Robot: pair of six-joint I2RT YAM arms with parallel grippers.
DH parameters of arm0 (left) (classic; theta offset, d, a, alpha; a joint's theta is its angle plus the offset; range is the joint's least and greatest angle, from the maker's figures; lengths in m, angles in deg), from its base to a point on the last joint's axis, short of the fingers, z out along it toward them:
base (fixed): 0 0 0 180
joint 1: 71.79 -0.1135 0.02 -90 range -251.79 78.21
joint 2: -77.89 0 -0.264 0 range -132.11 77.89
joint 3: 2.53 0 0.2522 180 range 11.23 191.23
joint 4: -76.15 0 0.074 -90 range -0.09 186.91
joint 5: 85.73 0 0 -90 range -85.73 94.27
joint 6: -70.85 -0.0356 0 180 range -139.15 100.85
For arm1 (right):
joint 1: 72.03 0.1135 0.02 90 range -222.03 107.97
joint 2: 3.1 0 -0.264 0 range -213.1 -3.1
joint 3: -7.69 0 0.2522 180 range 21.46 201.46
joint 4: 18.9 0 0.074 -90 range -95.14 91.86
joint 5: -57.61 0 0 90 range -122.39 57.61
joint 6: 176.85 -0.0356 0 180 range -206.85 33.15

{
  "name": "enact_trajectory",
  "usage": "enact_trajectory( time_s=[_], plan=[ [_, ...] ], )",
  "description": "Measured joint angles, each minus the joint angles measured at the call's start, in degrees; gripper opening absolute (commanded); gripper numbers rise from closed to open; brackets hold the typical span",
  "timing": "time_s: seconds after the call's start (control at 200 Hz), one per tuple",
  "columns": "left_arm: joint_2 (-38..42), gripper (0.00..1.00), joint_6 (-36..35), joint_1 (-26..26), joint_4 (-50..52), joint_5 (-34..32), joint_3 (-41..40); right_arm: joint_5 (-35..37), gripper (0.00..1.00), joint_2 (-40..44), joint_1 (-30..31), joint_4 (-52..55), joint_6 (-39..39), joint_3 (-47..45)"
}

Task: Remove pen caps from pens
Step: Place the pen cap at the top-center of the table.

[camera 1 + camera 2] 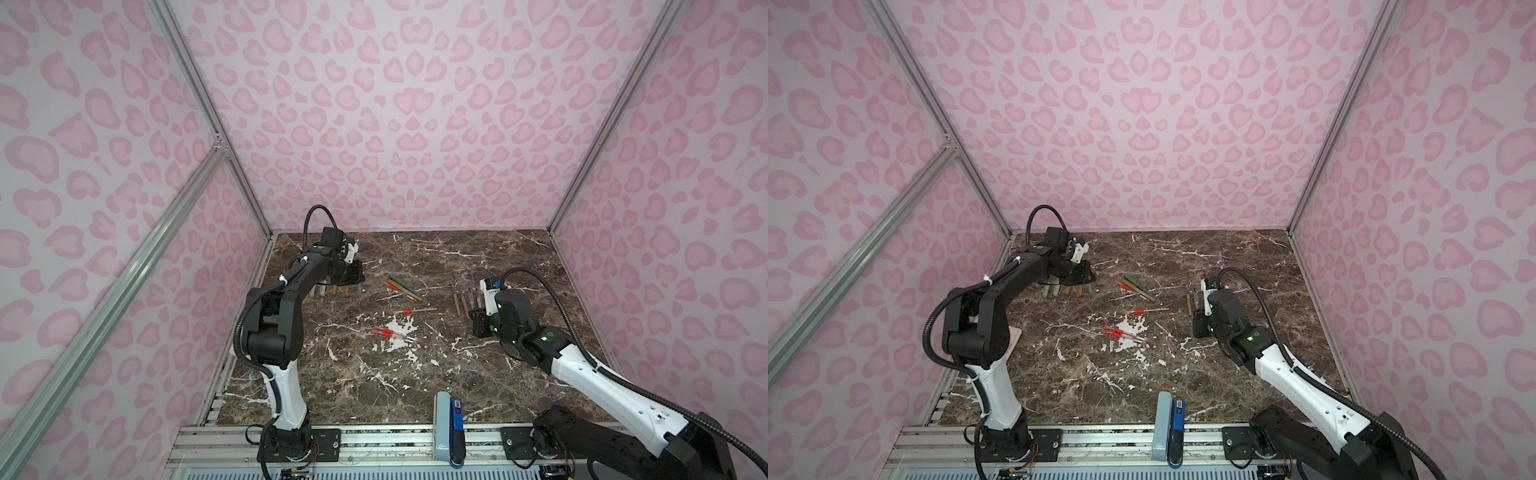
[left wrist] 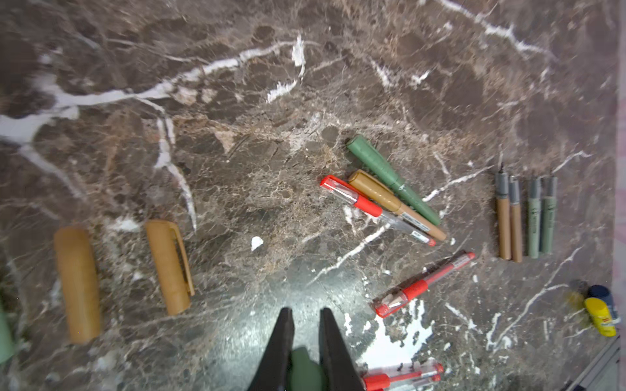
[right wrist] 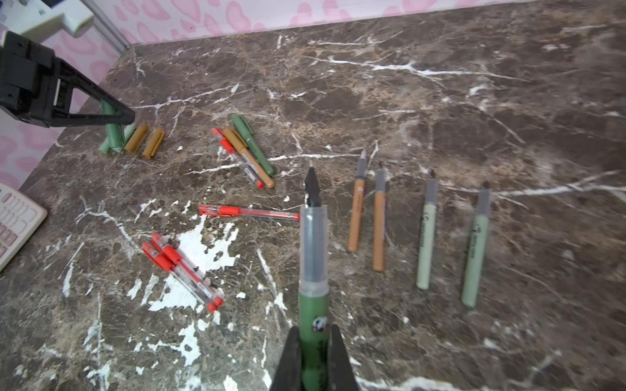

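Marble top, uncapped dark-green pen

even bright light, faint shadows, glare on tabletop, tan pen caps blurred, perhaps defocused

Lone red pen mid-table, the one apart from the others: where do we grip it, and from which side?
Take the lone red pen by its clear barrel, straight down from above, jaws across its width. It lies flat with nothing touching it, so both flanks look free. Its cap points toward the left arm's side; leave that end bare for the pull.
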Motion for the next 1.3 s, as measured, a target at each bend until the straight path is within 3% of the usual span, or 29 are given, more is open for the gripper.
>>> enact_trajectory(
  time_s=[0.36, 0.705, 1.065, 1.3],
  plan=[
    [-10.8, 0.05, -2.0, 1.2, 7.1, -5.8, 9.4, 1.8, 0.00, 10.5, -5.7, 5.1, 0.3, -3.1],
    [-17.6, 0.09, -2.0, 1.2, 10.3, -6.3, 16.3, 0.0, 0.00, 12.9, -8.4, 7.3, 1.8, -4.3],
    [-17.9, 0.27, -2.3, 1.3, 11.6, -8.2, 17.6, -1.1, 0.00, 13.6, -11.1, 9.8, 3.2, -3.8],
    [-15.4, 0.35, -2.2, 1.0, 12.4, -9.2, 16.9, -1.6, 0.00, 9.8, -14.4, 9.6, 5.3, -3.1]
  ],
)
